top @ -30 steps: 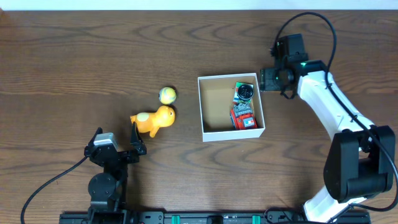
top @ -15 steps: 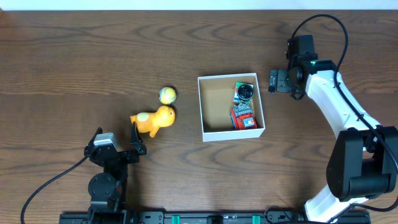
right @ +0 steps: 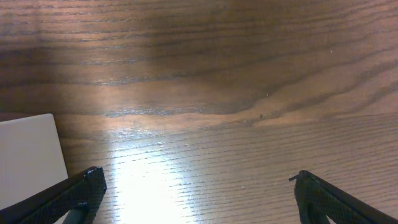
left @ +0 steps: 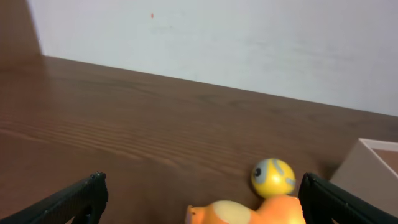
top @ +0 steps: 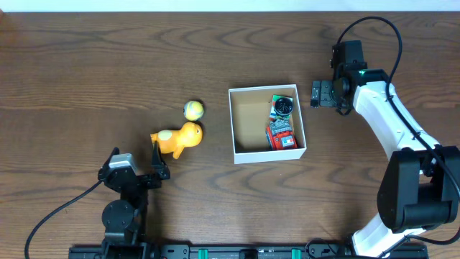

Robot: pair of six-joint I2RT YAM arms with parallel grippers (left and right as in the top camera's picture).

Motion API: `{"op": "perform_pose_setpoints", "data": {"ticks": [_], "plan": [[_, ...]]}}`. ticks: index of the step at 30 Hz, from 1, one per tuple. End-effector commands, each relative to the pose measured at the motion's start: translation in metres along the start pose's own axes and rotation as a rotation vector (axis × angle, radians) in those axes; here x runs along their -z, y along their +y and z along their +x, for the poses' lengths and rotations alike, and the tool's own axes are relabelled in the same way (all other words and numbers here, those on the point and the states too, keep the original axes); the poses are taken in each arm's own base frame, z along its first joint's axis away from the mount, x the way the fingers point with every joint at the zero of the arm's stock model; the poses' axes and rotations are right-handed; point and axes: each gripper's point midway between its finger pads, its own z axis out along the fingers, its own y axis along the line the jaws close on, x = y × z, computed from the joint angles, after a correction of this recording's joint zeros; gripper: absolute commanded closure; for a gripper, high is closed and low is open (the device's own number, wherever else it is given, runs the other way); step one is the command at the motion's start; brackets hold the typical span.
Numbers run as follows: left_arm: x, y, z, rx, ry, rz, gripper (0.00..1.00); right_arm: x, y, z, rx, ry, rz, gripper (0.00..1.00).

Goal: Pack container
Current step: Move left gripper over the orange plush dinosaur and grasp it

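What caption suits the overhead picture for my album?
Left pincer and right pincer open, empty; orange toy and yellow ball lie outside the container, which holds a red item.

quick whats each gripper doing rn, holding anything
Left gripper: open, fingers spread wide, holding nothing.
Right gripper: open, fingers spread wide, holding nothing.

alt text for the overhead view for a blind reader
A square white-walled container holds a red toy; an orange toy and a yellow ball lie outside it. The left gripper and right gripper are open and empty.
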Motion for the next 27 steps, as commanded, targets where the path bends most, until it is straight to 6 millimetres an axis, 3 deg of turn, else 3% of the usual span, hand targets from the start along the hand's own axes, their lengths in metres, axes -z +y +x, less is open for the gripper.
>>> {"op": "perform_pose_setpoints", "data": {"ticks": [1,4,10,14,18,23,27], "plan": [[0.002,-0.021,0.019,-0.016,0.078,0.127,0.02,-0.003,-0.005,0.001,-0.022,0.006,0.017,0.01],[0.005,-0.028,0.007,-0.014,0.089,0.156,0.02,-0.003,-0.005,0.001,-0.022,0.006,0.017,0.01],[0.011,-0.046,-0.038,-0.111,0.142,0.220,0.02,-0.003,-0.005,0.001,-0.022,0.006,0.017,0.01],[0.003,-0.059,-0.044,-0.136,0.316,0.269,0.02,-0.003,-0.005,0.001,-0.022,0.006,0.017,0.01],[-0.020,-0.066,-0.031,-0.113,0.534,0.281,0.02,-0.003,-0.005,0.001,-0.022,0.006,0.017,0.01],[-0.030,-0.059,0.016,-0.065,0.944,0.219,0.02,-0.003,-0.005,0.002,-0.022,0.007,0.017,0.01],[-0.039,-0.059,0.043,-0.023,1.160,0.196,0.02,-0.003,-0.005,0.001,-0.022,0.006,0.017,0.01]]}}
